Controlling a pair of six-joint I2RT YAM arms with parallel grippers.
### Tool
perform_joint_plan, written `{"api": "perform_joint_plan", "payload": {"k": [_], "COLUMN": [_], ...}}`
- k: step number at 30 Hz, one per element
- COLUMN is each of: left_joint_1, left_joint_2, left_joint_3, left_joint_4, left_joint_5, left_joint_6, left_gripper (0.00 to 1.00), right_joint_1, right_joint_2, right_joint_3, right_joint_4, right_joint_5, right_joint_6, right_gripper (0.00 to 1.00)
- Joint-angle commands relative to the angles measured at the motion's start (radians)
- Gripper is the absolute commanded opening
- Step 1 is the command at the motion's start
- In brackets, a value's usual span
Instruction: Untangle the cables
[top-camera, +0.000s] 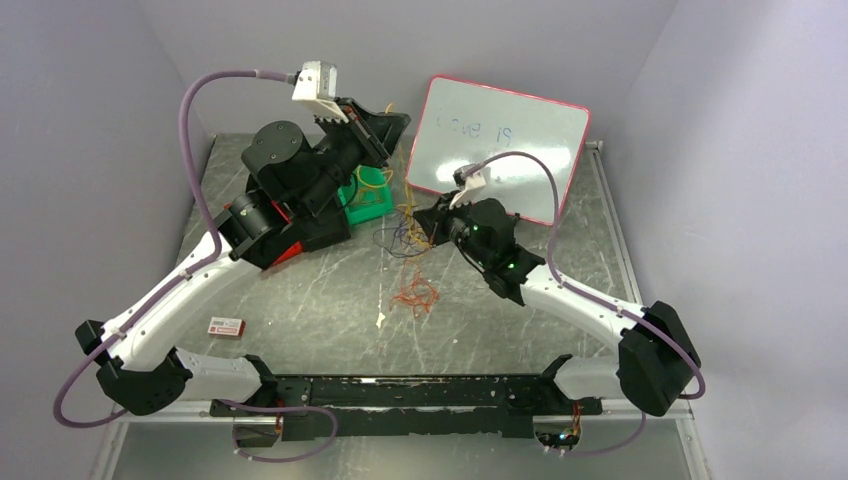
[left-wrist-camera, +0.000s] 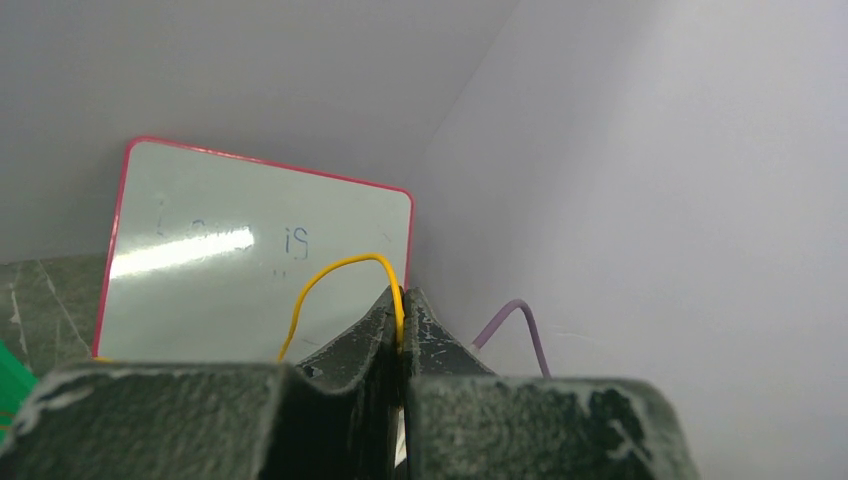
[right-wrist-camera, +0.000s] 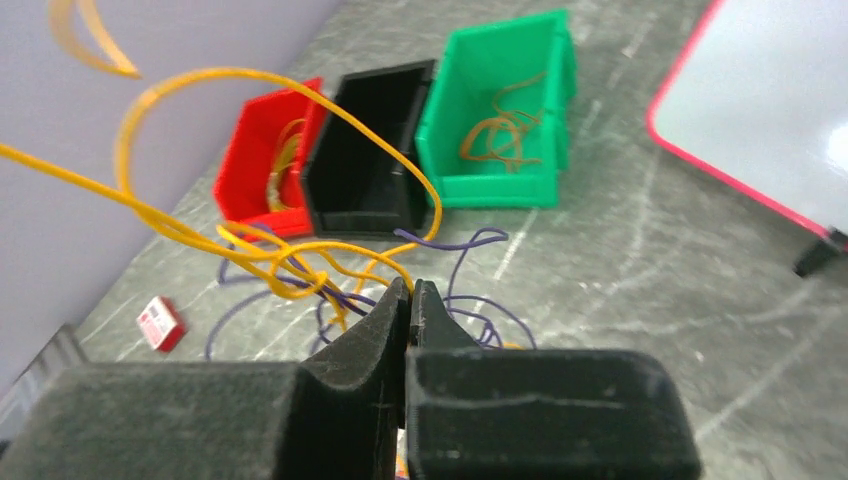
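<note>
several thin cables (top-camera: 404, 236) hung tangled above the table (top-camera: 300, 290) between the arms, yellow and dark purple loops knotted together, near the green bin (right-wrist-camera: 500, 190). an orange bundle (top-camera: 415, 294) lay just nearer. the raised left gripper (left-wrist-camera: 403, 300) pinched a yellow strand (left-wrist-camera: 340, 263); the right gripper (right-wrist-camera: 411, 295) was clenched on yellow wire at the tangle.

The cables (top-camera: 402, 240) hang tangled above mid-bench, with an orange clump (top-camera: 415, 295) closer to the near edge. The right gripper (top-camera: 425, 225) sits at the tangle. The left gripper (top-camera: 400, 125) hangs raised toward the far edge, between a green bin (top-camera: 368, 202) and a whiteboard (top-camera: 510, 140).
</note>
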Motion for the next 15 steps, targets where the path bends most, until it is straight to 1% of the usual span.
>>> {"api": "perform_joint_plan", "payload": {"k": [1,5,12,15], "left_joint_1": [0.007,0.008,0.011,0.011], "left_joint_2": [-0.015,-0.043,-0.064,-0.071], "left_joint_3": [0.059,0.082,0.197,0.235], "left_joint_4": [-0.032,-0.072,-0.185,-0.206], "left_joint_5": [0.002,-0.047,-0.147,-0.187], "left_joint_6": [0.040,0.096,0.225,0.277], "left_gripper": [0.07,0.07,0.07,0.07], "right_joint_1": [0.001,-0.013,-0.045,-0.050], "right_joint_2": [-0.021,-0.061,-0.164,-0.198], "right_joint_3": [-0.004,-0.070,-0.213,-0.257], "right_joint_4": [-0.154,-0.266,-0.403,-0.449], "right_joint_5": [0.238,0.303,0.322,0.320], "right_joint_6": [0.066,0.119,0.207,0.237], "right_gripper": [0.00,0.00,0.00,0.00]}}
